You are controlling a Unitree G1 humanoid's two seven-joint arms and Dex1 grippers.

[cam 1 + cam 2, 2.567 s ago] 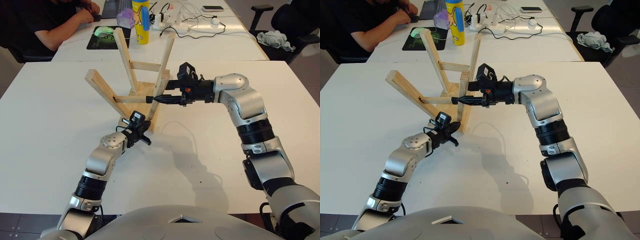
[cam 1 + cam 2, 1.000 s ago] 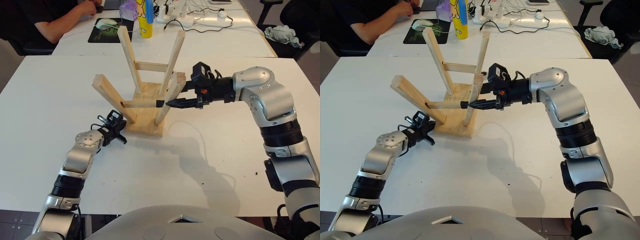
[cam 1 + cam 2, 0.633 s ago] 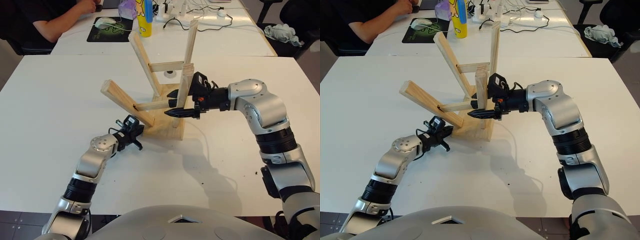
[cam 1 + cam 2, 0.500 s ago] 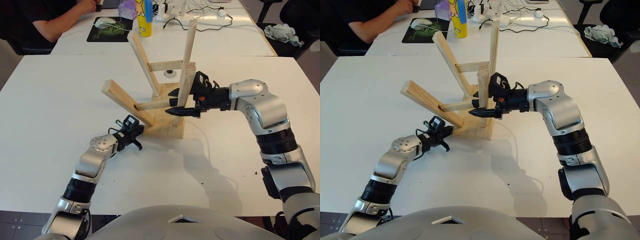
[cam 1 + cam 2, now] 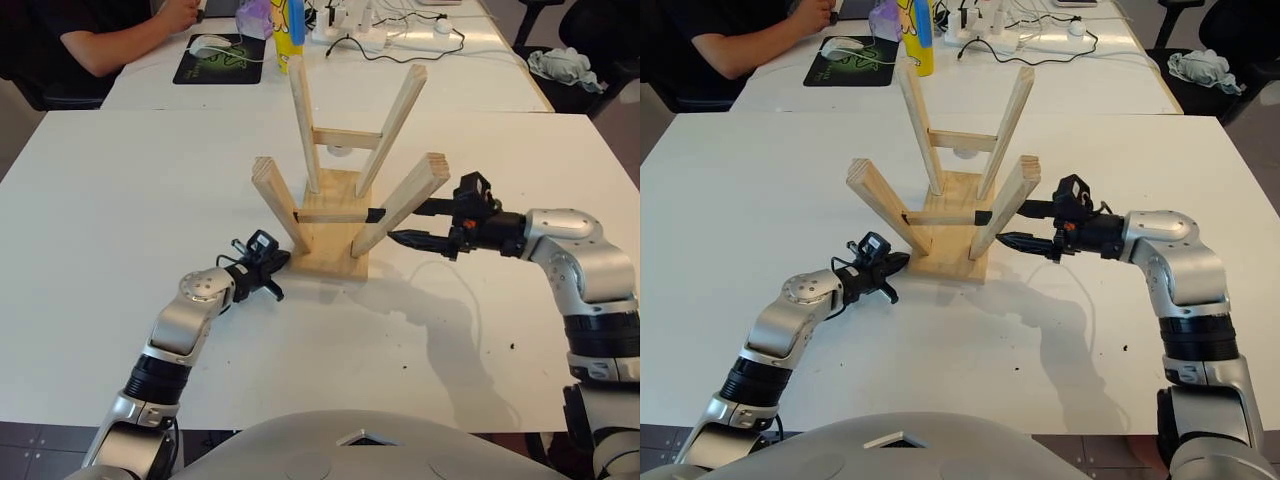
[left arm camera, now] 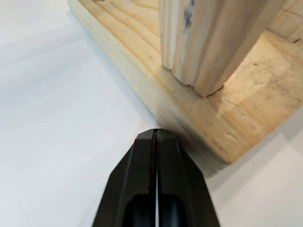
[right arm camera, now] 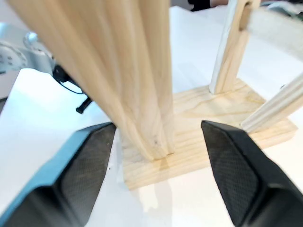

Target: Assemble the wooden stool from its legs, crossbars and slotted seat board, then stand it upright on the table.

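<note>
wrist views, left fingers (image 6: 135, 179) pinched together at seat board (image 6: 142, 66) edge, right fingers (image 7: 87, 158) spread astride a leg (image 7: 130, 71)

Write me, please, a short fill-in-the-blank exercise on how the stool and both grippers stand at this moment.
The wooden stool stands upside down, its ___ flat on the table.
Its ___ legs point upward.
The left gripper, low beside the stool, has its jaws ___.
The right gripper, by one leg, has its jaws ___.
Missing words: seat board; four; shut; open.
</note>
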